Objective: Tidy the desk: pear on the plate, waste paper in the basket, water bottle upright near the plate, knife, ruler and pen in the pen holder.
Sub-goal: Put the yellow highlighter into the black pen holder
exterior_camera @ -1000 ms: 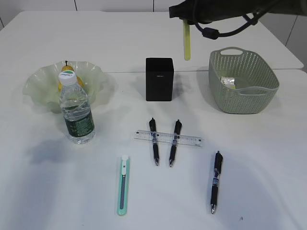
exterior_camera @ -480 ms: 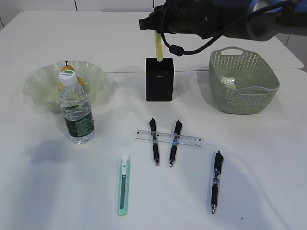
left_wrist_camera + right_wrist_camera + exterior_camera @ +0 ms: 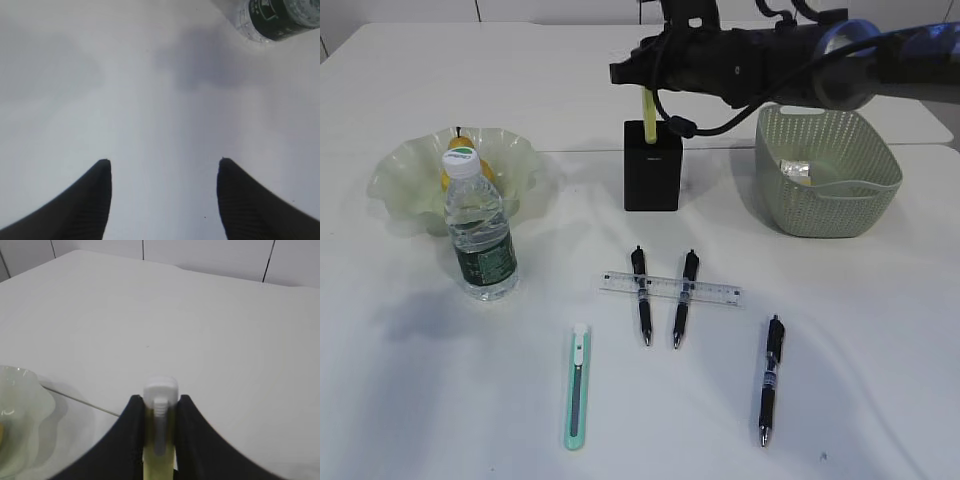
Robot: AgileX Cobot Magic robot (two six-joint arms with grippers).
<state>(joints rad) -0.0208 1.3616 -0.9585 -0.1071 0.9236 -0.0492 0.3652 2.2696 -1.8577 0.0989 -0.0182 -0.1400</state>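
The pear (image 3: 460,145) sits in the plate (image 3: 405,165), the water bottle (image 3: 478,228) stands upright just beside it, and the waste paper (image 3: 794,169) lies in the basket (image 3: 860,190). The right gripper (image 3: 642,88) is clamped on a yellow utility knife (image 3: 646,108), its lower end entering the pen holder (image 3: 652,165). The left gripper (image 3: 161,197) hovers with jaws apart, holding nothing. Left on the desk (image 3: 880,380): the ruler (image 3: 670,288) across two pens (image 3: 640,295), a third pen (image 3: 771,378) and a green utility knife (image 3: 577,385)

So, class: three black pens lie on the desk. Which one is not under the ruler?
The rightmost pen, lying alone; the other two sit side by side beneath the clear ruler.
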